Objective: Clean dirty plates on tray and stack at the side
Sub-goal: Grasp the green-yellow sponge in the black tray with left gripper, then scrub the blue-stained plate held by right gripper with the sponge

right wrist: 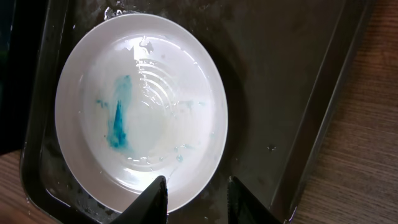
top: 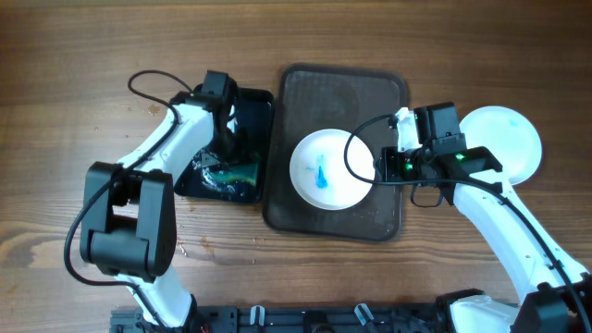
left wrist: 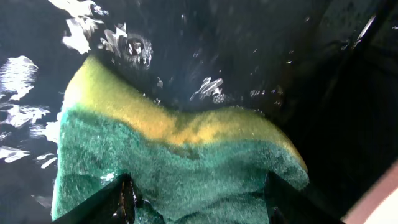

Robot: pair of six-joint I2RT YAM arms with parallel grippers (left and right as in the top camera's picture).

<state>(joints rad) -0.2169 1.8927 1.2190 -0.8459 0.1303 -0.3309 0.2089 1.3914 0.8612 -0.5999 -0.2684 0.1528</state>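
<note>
A white plate (top: 305,157) with a blue smear lies in the brown tray (top: 370,88). It also shows in the right wrist view (right wrist: 155,81). My right gripper (top: 381,168) is open, and its fingers (right wrist: 196,199) straddle the plate's near rim, one over the plate and one over the tray (right wrist: 280,62). A green and yellow sponge (top: 239,173) lies in a black water basin (top: 254,102). My left gripper (top: 225,153) is open with its fingertips (left wrist: 199,202) down on the wet sponge (left wrist: 186,149), which looks bent. A clean white plate (top: 509,139) sits on the table at the right.
The black basin (left wrist: 249,37) holds water and stands against the tray's left side. A black cable loops over the dirty plate's right edge. Bare wooden table surrounds the tray and basin.
</note>
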